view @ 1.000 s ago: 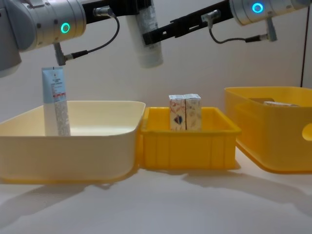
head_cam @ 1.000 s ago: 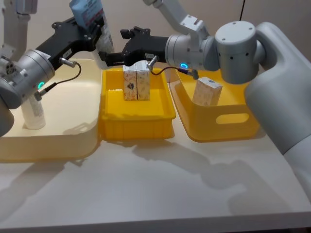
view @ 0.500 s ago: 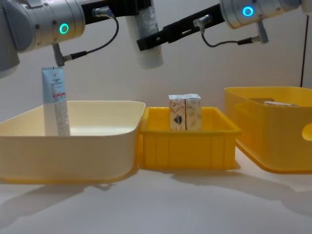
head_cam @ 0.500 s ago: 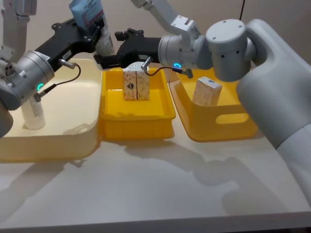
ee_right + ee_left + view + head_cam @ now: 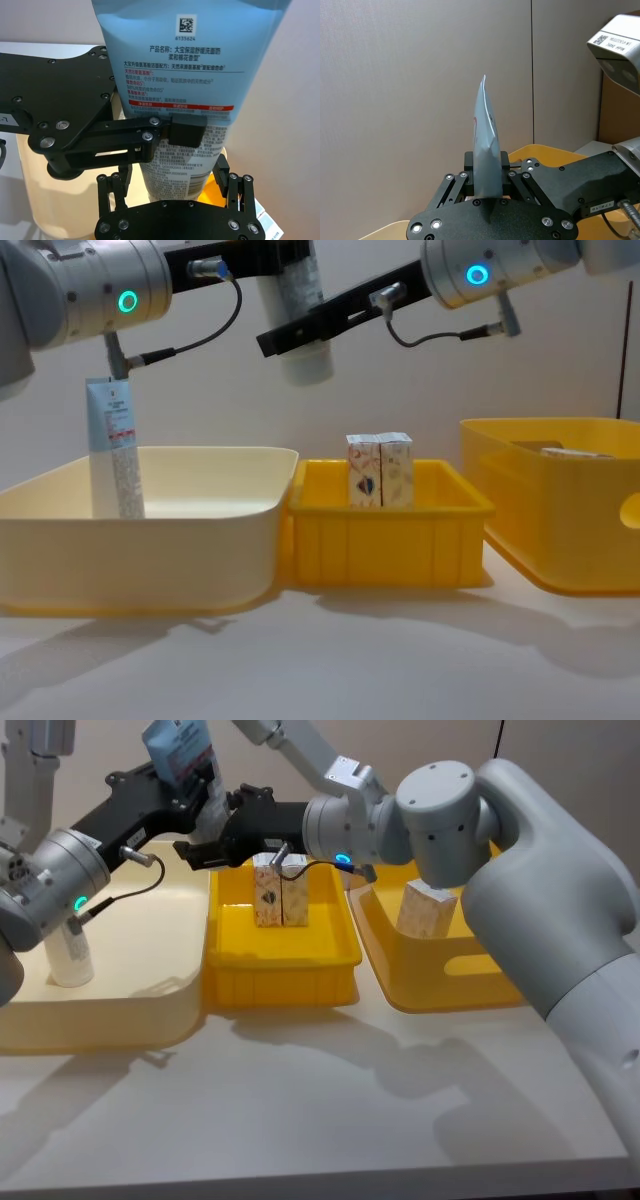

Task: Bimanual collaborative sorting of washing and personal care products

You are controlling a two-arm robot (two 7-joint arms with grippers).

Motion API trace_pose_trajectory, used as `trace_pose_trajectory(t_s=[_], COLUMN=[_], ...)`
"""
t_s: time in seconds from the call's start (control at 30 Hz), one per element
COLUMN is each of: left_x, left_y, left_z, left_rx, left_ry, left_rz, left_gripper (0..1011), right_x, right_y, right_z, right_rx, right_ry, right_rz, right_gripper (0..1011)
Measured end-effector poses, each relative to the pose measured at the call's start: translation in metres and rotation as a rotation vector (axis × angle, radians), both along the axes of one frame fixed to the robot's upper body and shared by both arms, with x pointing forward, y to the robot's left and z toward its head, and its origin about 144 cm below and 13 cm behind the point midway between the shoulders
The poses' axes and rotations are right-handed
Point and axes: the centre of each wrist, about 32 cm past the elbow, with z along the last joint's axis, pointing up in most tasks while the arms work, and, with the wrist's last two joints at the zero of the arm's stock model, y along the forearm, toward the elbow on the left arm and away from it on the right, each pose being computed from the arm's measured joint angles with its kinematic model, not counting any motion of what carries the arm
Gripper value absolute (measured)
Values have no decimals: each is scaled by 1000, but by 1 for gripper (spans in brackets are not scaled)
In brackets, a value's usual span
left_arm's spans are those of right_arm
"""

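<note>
Blue tube (image 5: 180, 750) clamped in left gripper (image 5: 195, 802) fingers, right gripper (image 5: 215, 845) fingers spread around its cap end

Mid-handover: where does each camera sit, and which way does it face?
Head: above, looking down at the bins; both arms show, the left gripper holding the tube.
Chest: low, looking across the table; both forearms up top.
Left wrist: behind its jaws, seeing the tube edge-on.
Right wrist: behind the right gripper and its open jaws, facing the tube's print and the left gripper.
All share the tube.
</note>
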Motion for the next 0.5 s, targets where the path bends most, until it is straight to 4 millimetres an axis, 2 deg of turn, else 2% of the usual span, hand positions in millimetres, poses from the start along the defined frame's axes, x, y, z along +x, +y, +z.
trace_pose_trajectory(t_s=[0.43,0.5], left_x=[-4,-4], left_y=[2,2], left_z=[0,0], left_rx=[4,4], left_ry=[0,1], left_rz=[5,6], left_gripper=[267,267], right_x=[1,2], right_y=[11,12], right_z=[-5,-5], right_rx=[-13,-14], right_ry=[-15,-16], right_rz=[12,13], right_gripper=[1001,968])
